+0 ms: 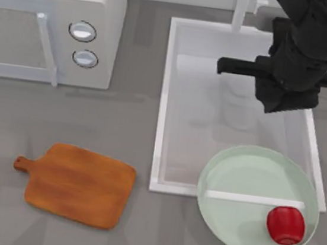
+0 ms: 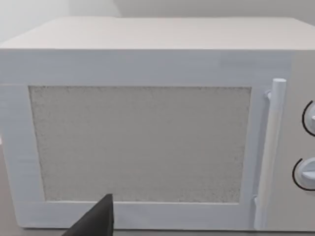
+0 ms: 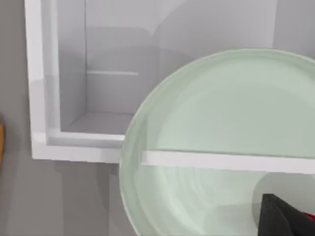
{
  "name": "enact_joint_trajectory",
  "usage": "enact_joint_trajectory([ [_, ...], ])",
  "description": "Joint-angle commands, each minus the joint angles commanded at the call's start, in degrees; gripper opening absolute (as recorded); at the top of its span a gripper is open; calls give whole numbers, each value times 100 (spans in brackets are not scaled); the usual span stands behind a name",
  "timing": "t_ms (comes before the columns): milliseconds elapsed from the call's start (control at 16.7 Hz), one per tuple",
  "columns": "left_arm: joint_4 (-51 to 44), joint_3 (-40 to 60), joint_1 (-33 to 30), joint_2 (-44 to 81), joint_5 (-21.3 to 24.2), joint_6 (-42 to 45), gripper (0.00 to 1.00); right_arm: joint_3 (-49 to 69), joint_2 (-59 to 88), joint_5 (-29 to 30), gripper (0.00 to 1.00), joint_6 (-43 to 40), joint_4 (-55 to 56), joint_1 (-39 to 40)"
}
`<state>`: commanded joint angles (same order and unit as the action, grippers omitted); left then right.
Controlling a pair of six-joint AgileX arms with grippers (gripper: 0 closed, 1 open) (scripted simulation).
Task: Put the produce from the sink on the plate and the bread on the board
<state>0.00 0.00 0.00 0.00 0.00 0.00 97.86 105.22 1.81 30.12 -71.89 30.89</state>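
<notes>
One of the two jobs looks finished: the red pepper (image 1: pixel 285 225) sits on the pale green plate (image 1: pixel 235 173), toward its right side, and the plate itself overlaps the near right corner of the sink (image 1: pixel 164 99), with the sink's white rim showing through it as a bar. That odd overlap probably comes from the plate having been set close to the basin to keep the carry short.

I have my right arm above the sink's far right part, its pincer (image 1: pixel 283 98) over the pale basin and well apart from the pepper. From the top view I cannot tell how its fingers stand, and the right wrist view gives only a dark tip at the edge.

Bread I cannot find anywhere on the tabletop (image 1: pixel 121 225). The wooden board (image 1: pixel 78 185) lies bare at the left, handle pointing left, waiting for it. My left arm is parked at the left edge, its camera facing the closed microwave (image 2: pixel 147 142), so I judge the bread is likely inside.
</notes>
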Motion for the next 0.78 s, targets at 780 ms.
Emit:
enact_joint_trajectory([
  [780,0,0,0,0,0,0,100,-979,-249,-138,0,103,91,-3],
])
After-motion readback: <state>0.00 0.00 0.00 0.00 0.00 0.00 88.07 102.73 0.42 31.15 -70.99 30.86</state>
